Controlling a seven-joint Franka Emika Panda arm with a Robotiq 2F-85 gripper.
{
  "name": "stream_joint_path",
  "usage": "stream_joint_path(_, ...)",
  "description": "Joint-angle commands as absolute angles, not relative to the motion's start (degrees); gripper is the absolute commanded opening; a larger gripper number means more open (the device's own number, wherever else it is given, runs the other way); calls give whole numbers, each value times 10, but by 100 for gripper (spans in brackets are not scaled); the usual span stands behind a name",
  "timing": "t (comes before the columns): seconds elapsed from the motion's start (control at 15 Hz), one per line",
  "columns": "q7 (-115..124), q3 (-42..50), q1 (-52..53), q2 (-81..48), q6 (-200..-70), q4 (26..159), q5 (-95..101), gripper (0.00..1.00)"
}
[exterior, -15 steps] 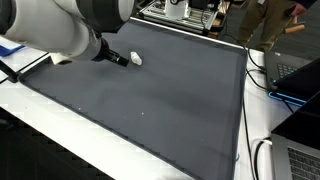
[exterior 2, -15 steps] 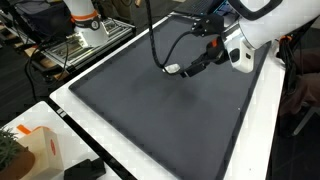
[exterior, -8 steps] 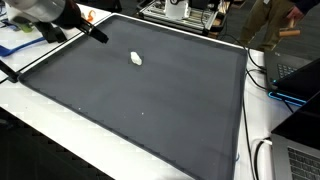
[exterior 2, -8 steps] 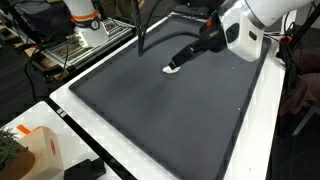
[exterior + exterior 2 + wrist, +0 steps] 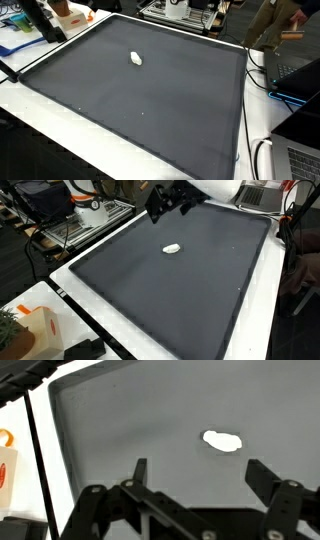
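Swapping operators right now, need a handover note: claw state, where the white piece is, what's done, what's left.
Claw: open and empty, hanging above the grey mat.
White piece: lies loose on the grey mat, apart from the claw. It shows in both exterior views, and just beyond the fingertips in the wrist view.
Done: the piece rests flat on the mat, with no finger touching it.
Left: the piece is not gripped. Any grasp would start from a raised, open claw.
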State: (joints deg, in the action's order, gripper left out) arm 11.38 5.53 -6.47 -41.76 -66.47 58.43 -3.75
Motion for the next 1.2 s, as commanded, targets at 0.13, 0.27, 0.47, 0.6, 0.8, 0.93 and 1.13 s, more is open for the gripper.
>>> stream_joint_path(0.13, 168, 51, -61, -368, -736, 648, -82, 100)
stream_joint_path(0.27, 156, 46, -62, -336, -790, 693, -101, 100)
stream_joint_path(0.47, 63, 40, -69, -282, -861, 772, -104, 100)
stream_joint_path(0.6, -3, 39, -67, -250, -915, 819, -78, 100)
stream_joint_path(0.8, -77, 37, -68, -204, -1004, 898, -75, 100)
stream_joint_path(0.93, -53, 39, -68, -244, -969, 834, -83, 100)
stream_joint_path(1.13, -67, 38, -68, -225, -986, 865, -82, 100)
